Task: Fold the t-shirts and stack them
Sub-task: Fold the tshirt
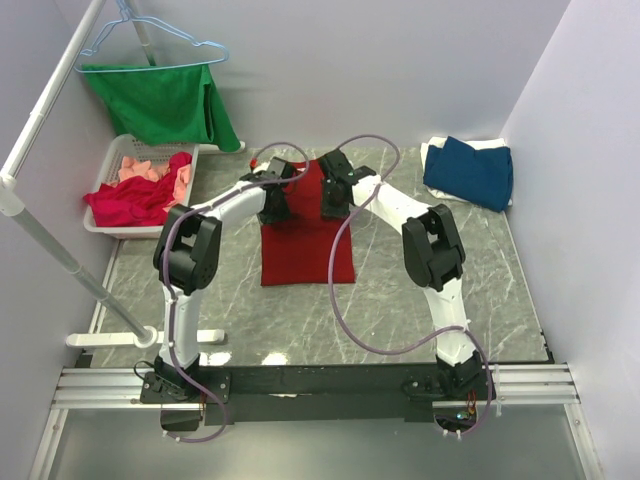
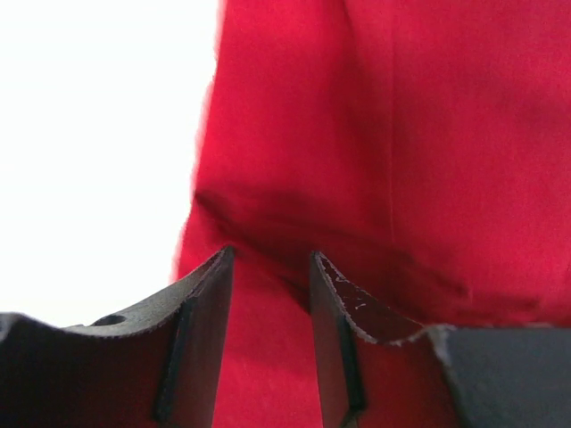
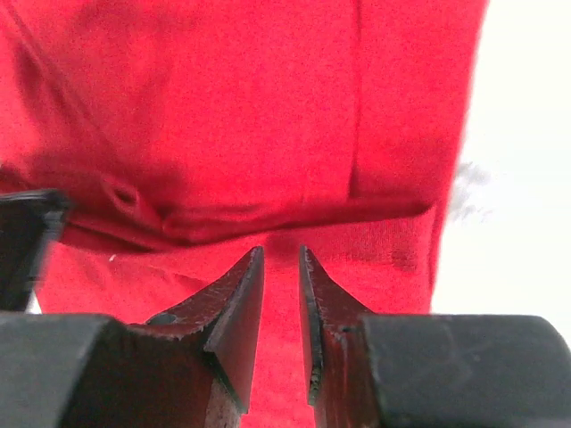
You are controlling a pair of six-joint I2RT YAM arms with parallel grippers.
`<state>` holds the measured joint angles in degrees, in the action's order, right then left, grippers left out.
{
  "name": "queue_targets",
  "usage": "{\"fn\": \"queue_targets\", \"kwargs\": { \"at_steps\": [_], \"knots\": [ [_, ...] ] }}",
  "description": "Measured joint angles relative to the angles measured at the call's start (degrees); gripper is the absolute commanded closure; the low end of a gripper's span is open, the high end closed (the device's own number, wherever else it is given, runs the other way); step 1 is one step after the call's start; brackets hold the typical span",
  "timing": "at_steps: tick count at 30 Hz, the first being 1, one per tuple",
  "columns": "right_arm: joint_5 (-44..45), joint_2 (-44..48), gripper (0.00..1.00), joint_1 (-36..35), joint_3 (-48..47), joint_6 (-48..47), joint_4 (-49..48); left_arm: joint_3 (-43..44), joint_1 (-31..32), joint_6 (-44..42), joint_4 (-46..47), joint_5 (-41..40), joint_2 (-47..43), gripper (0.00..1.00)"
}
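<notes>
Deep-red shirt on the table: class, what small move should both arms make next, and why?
Probably close both on the cloth, then lift. The left gripper and right gripper sit halfway along the deep-red shirt, jaws slightly apart, red cloth showing in each gap.

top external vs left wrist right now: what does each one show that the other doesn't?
Only top external: the left arm and right arm, the basket holding a crimson shirt and a pink shirt, the green garment on its hanger, and the dark blue shirt on a white shirt.
Only left wrist: the left gripper close up, fingers slightly apart, and a crease in the deep-red shirt beyond them.
Both: that shirt.
</notes>
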<state>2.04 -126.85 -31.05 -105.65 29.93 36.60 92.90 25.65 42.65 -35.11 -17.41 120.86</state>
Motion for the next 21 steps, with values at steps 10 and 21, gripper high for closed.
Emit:
{"fn": "queue_targets", "kwargs": {
  "at_steps": [10,21],
  "knots": [
    [1.4,-1.9,0.70,5.2,-4.4,0.3,0.3,3.6,-3.4,-0.7,5.1,-9.8,-0.3,0.49],
    [-1.7,19.5,0.40,6.5,24.5,0.1,-0.1,-24.9,-3.6,0.3,9.1,3.2,-23.9,0.41]
  ]
}}
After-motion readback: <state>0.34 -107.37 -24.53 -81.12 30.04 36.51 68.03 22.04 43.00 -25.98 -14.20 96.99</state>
